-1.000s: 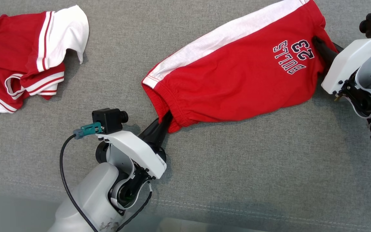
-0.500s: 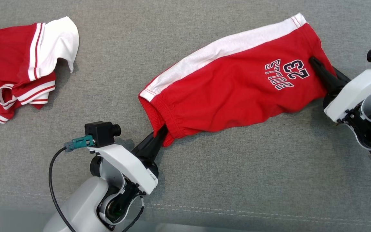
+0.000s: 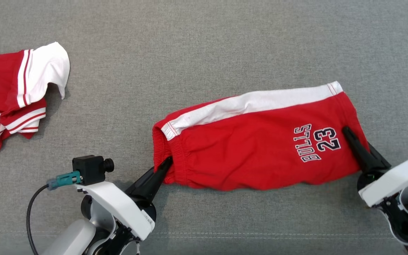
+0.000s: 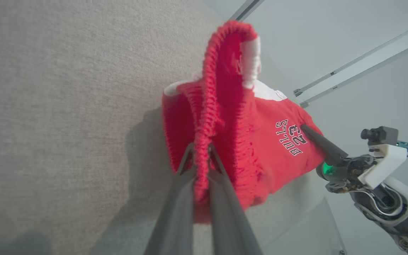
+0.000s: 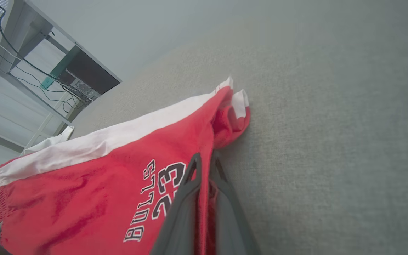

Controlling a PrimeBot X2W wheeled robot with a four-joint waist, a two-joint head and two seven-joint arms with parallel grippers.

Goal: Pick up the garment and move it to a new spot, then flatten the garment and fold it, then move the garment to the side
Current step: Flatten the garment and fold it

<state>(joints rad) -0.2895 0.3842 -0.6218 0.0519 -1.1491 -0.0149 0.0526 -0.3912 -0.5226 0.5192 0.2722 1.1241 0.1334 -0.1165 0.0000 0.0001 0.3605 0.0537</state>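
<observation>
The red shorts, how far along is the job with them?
Done: the red shorts are picked up, left claw shut on the waistband, right claw shut on the leg hem. In hand: they are stretched between both claws over the grey fabric surface. Left, by the look of it: laying flat, folding, moving aside.

My right pincer (image 5: 207,161) is clamped on the hem of the red shorts (image 5: 83,198), just beside their BULLS 23 print (image 5: 156,198). Above that print runs the white stripe (image 5: 119,138). Beyond the hem lies grey surface (image 5: 331,124).
</observation>
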